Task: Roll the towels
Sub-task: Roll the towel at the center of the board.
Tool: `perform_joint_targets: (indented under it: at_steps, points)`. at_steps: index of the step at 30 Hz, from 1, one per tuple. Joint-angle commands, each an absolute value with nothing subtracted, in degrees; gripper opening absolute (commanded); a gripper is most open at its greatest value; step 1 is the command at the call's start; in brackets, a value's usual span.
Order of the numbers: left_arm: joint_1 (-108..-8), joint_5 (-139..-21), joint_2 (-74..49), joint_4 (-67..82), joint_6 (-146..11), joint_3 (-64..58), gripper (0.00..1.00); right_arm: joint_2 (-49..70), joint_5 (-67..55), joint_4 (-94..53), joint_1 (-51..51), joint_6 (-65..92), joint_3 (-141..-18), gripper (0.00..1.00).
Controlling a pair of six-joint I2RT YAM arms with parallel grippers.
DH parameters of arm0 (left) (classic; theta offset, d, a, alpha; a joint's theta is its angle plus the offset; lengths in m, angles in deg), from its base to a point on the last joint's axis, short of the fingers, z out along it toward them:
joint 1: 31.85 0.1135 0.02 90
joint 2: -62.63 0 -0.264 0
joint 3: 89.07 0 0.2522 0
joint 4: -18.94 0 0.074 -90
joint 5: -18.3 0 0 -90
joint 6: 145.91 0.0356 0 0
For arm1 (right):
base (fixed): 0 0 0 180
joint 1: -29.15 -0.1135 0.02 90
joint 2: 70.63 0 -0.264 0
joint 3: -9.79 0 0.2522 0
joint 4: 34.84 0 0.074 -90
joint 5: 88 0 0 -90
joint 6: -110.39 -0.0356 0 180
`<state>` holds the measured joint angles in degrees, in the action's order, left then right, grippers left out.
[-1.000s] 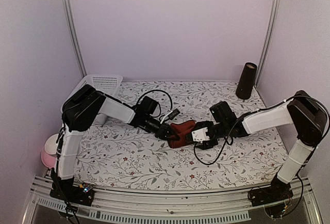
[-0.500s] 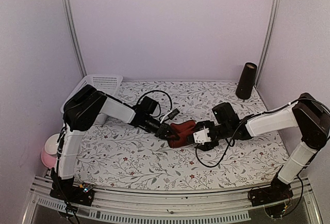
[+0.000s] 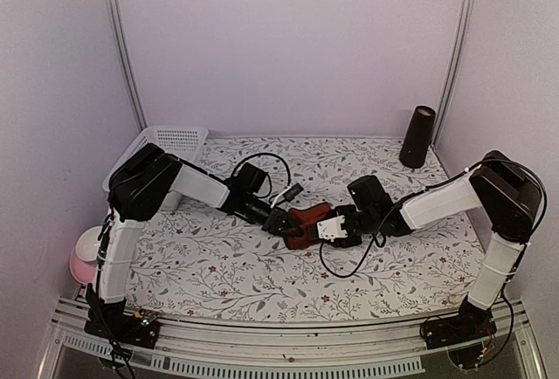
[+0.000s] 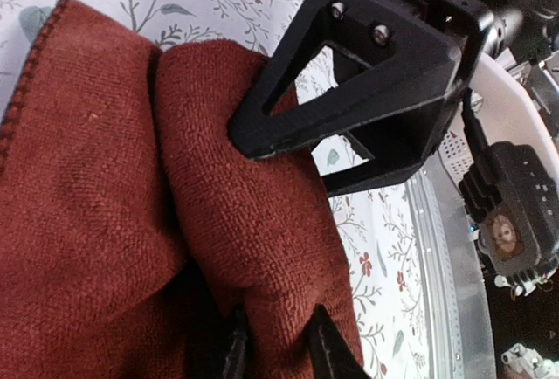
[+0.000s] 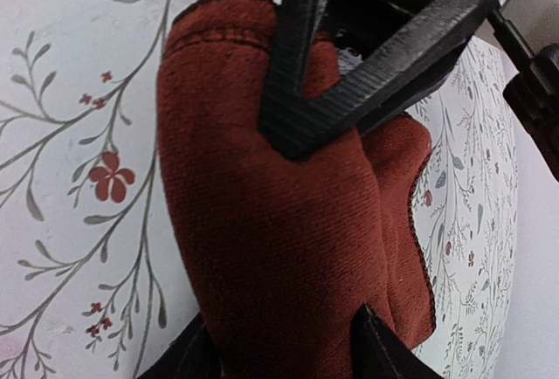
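The dark red towel (image 3: 306,224) lies bunched in a short thick roll at the middle of the floral table. My left gripper (image 3: 284,224) is shut on its left end; the left wrist view shows its fingertips (image 4: 238,344) pinching a fold of the red towel (image 4: 131,213). My right gripper (image 3: 325,230) is half open, closing on the right end; in the right wrist view the red towel (image 5: 271,248) fills the space between its fingers (image 5: 371,344). The two grippers face each other, almost touching. The pastel checked towel is out of view.
A white slatted basket (image 3: 170,141) stands at the back left. A dark cone-shaped cup (image 3: 417,136) stands at the back right. A pink and white object (image 3: 83,258) sits off the table's left edge. Cables hang from both wrists over the table (image 3: 218,265).
The right arm's forearm and elbow have shifted, and its gripper has edged left, closer to the left gripper. The towel looks more tightly bunched. The left arm has barely moved.
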<state>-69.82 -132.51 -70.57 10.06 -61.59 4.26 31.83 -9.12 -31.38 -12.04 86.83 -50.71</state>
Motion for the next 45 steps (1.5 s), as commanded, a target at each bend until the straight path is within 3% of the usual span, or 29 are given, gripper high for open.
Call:
perform_joint_targets:
  at_steps: [1,5,8,11,18,27,35,45]
  points:
    - [-69.05,-128.86,-73.15,6.41,-60.98,3.25,0.25,35.59,-4.55,-28.06,-12.16,84.90,-52.41,0.43]
    - [-68.40,-127.27,-71.10,6.69,-60.56,2.29,0.38,36.45,-5.84,-22.96,-12.19,85.56,-53.74,0.21]
    - [-67.96,-123.37,-66.91,7.40,-59.38,0.77,0.52,35.86,-7.65,-18.78,-12.22,86.15,-54.39,0.12]
    - [-67.96,-118.21,-60.67,8.77,-57.03,-1.84,0.69,35.36,-9.89,-12.09,-12.12,86.21,-55.67,0.12]
    - [-69.86,-107.94,-46.39,18.74,-51.77,-13.51,0.97,35.48,-16.82,1.71,-10.97,86.01,-60.28,0.15]
    - [-78.95,-97.41,-43.54,24.47,-44.06,-19.56,0.97,42.49,-26.69,24.41,-8.25,86.93,-75.10,0.23]
    - [-81.70,-92.89,-47.60,27.69,-50.10,-18.99,0.97,49.60,-26.23,31.28,-7.90,85.36,-83.44,0.26]
    - [-82.02,-96.13,-53.37,26.85,-51.90,-16.04,0.81,51.49,-25.82,31.14,-7.20,83.87,-86.45,0.26]
